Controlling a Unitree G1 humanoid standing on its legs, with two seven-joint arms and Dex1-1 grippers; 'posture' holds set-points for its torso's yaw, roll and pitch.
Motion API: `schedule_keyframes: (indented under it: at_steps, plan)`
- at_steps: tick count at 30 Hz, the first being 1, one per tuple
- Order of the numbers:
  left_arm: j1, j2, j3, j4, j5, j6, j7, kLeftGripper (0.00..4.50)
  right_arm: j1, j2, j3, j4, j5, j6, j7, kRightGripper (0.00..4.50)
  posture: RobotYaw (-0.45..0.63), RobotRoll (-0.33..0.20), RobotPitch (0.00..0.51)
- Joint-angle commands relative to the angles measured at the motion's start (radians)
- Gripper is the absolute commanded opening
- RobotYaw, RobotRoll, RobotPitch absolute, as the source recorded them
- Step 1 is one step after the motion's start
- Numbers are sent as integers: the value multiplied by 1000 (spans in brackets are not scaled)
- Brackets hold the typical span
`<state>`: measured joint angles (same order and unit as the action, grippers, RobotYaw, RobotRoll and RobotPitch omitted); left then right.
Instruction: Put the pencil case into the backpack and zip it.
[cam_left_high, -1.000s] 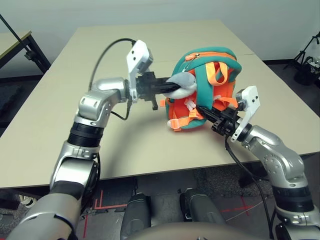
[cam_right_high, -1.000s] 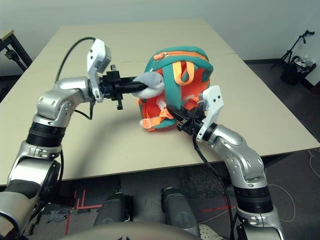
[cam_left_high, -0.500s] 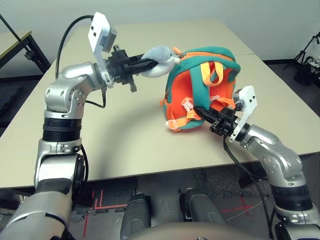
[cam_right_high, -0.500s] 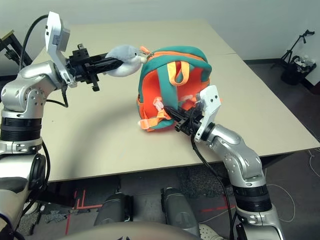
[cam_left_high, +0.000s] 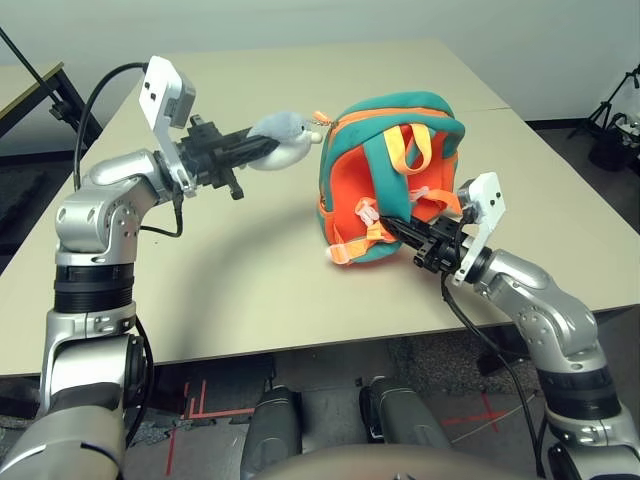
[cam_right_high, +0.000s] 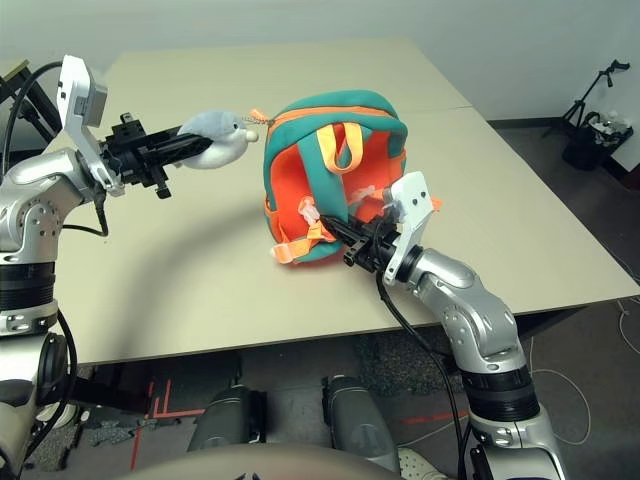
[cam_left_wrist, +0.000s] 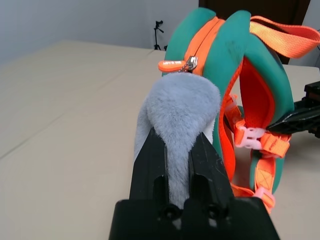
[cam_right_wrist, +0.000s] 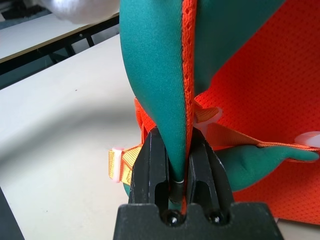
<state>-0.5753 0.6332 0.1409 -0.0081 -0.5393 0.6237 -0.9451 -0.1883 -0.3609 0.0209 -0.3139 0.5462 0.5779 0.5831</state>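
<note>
Backpack (cam_left_high: 385, 180) stands upright mid-table, strap side facing the robot, teal rim with orange zip tape running over its top. Left gripper (cam_left_high: 262, 148) is clamped on the grey plush shark charm (cam_left_high: 285, 140), held above the table surface off the bag's upper left corner; the charm's short link runs to the orange zip pull (cam_left_wrist: 172, 65) at the rim. Right gripper (cam_left_high: 400, 232) is closed on a teal shoulder strap (cam_right_wrist: 155, 75) low on the bag's near face. Table (cam_left_high: 250, 280) is bare and wide to the left of the bag and behind it; the near edge runs close under the right forearm, the right edge lies well beyond the bag. A seam crosses the tabletop behind the bag. Left wrist view gives what the head views do not: the slider sits at the end of the zip line nearest the charm, and both fingers (cam_left_wrist: 150, 160) press into the plush. Right wrist view shows the strap's teal edge pinched between the pads, with an orange webbing loop (cam_right_wrist: 122, 162) hanging on the bag beside it. Pencil case cannot be seen; its place cannot be told.
</note>
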Motion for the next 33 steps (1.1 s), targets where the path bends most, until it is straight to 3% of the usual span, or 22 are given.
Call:
schedule_keyframes:
  at_steps: [1,13,24,33]
  plan:
    - [43,3,20,-27,-13,24,33,178,4,-4,23,10,-1,15,21,128,-154,0,27]
    - [141,-11,-1,6,1,26,50,178,4,-9,25,6,1,18,20,128,-158,0,28]
    - [267,-46,-112,48,40,10,30,178,4,-6,28,7,1,17,19,128,-155,0,33]
    - [260,-71,-128,83,54,-27,39,178,-1,-10,29,9,2,18,24,128,-153,0,34]
